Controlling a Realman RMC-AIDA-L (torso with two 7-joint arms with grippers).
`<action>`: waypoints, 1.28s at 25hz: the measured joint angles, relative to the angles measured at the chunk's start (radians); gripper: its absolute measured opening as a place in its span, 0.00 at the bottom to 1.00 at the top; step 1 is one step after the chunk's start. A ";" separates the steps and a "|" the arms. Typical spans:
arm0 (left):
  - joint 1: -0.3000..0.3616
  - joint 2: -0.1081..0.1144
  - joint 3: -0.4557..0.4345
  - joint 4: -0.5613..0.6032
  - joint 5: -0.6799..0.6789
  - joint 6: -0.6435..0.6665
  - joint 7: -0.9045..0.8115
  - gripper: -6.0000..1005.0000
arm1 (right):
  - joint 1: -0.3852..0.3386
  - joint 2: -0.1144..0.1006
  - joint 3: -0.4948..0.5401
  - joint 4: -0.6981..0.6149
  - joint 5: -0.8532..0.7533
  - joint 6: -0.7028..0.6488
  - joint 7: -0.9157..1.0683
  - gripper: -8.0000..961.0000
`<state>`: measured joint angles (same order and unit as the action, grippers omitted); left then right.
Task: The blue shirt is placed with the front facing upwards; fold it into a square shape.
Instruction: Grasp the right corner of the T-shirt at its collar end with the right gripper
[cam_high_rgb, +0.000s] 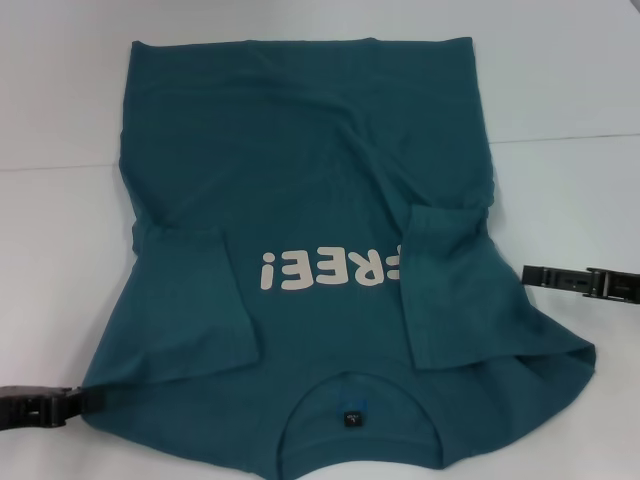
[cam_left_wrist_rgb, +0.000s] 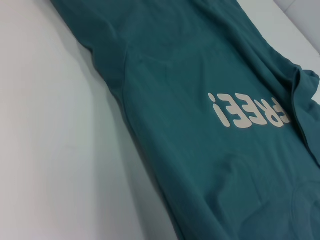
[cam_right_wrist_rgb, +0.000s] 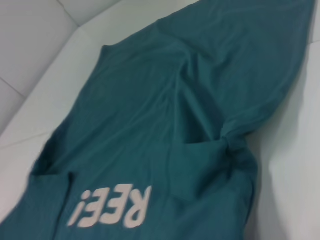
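— What do we have before us, starting with the biggest thing?

— We see the white table, and spread across most of it the blue shirt, front side up, collar nearest to us and hem at the far edge.

— How does it lie?

— Both sleeves are folded inward over the chest. We note the left sleeve lying fairly flat, and the right sleeve folded in with a bunched crease where it meets the side seam. The right sleeve's edge covers the start of the cream lettering, so we read only part of the word, upside down from our side.

— And the smaller parts?

— We see the neck opening at the near edge with a small dark label inside it.

— The grippers?

— Our left gripper sits low at the near left corner of the shirt, its tip touching the fabric edge. Our right gripper moves just beside the shirt's right edge, apart from it. The left jaws are shut and the right stand wide open, but we cannot tell whether the left has cloth.
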<state>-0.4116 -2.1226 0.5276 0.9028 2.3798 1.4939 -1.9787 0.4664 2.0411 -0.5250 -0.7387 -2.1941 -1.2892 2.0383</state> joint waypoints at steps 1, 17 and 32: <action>-0.001 0.001 0.000 -0.001 0.000 -0.001 0.000 0.01 | 0.004 0.004 -0.010 0.003 0.000 0.021 -0.002 0.98; -0.007 0.003 0.000 -0.007 -0.004 -0.011 -0.003 0.01 | 0.080 0.020 -0.111 0.104 -0.003 0.170 -0.030 0.97; -0.007 0.003 0.000 -0.022 -0.004 -0.030 -0.004 0.01 | 0.078 0.005 -0.114 0.077 0.020 -0.006 -0.031 0.90</action>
<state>-0.4187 -2.1199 0.5279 0.8805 2.3761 1.4638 -1.9832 0.5442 2.0458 -0.6390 -0.6618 -2.1744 -1.2956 2.0069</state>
